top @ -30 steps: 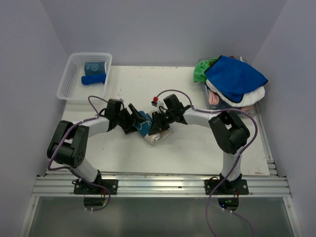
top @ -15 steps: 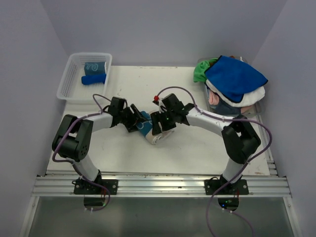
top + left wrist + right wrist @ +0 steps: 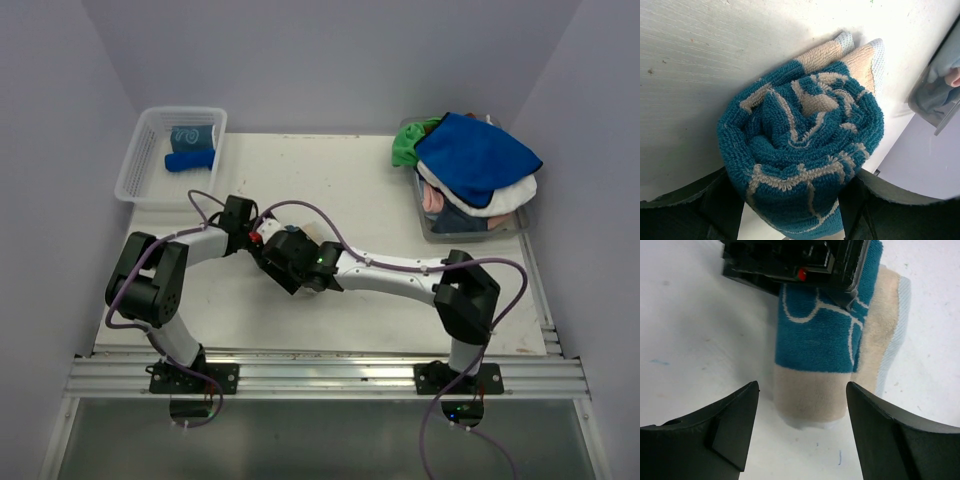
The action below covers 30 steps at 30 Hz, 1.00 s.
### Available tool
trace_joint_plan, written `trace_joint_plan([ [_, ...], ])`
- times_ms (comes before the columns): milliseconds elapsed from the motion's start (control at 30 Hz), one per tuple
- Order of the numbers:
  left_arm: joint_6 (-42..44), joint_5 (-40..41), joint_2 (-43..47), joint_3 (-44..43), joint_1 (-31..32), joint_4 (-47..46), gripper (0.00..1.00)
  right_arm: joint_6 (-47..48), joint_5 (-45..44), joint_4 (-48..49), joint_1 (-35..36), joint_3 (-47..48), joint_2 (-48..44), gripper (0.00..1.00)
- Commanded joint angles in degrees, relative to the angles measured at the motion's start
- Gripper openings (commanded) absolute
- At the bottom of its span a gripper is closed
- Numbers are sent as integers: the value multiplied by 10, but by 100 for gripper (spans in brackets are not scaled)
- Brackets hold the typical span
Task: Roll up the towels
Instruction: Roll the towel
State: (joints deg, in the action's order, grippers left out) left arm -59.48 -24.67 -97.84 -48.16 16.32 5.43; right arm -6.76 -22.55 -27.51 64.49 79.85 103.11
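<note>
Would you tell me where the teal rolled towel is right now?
The towel lies on the table, just left of centre in the top view, held in the left claw, with the open right claw just before its beige end.

Diffuse overhead lighting, evenly bright across the white table point(image 3: 380, 190). Left wrist view: rolled towel point(image 3: 805, 150) in sharp focus (pile fibres resolved), soft shadow at its 11 o'clock; fingers point(image 3: 680, 215) at 5 and 7 o'clock underexposed.

Left gripper point(image 3: 790, 205) clamps towel point(image 3: 800, 140) — right gripper point(image 3: 801, 390) spread.
</note>
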Motion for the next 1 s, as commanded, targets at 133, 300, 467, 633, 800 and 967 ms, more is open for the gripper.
trace_joint_plan([
  [133, -1, 40, -6, -1, 3, 49, 69, 40, -112, 30, 18, 4, 84, 74],
  [300, 0, 40, -3, 1, 3, 50, 70, 18, -135, 69, 21, -29, 117, 72],
  [467, 1, 41, 6, 0, 3, 56, 71, -4, -112, 101, 19, -59, 99, 52],
  [633, 11, 43, 31, -5, 0, 70, 79, -30, -10, 116, -20, -70, 60, 28],
  [800, 24, 50, 71, -7, -13, 86, 90, -71, 165, 154, -81, -109, 26, 24],
  [967, 28, 38, 86, -5, -22, 76, 97, -113, 343, 212, -136, -149, 16, 23],
])
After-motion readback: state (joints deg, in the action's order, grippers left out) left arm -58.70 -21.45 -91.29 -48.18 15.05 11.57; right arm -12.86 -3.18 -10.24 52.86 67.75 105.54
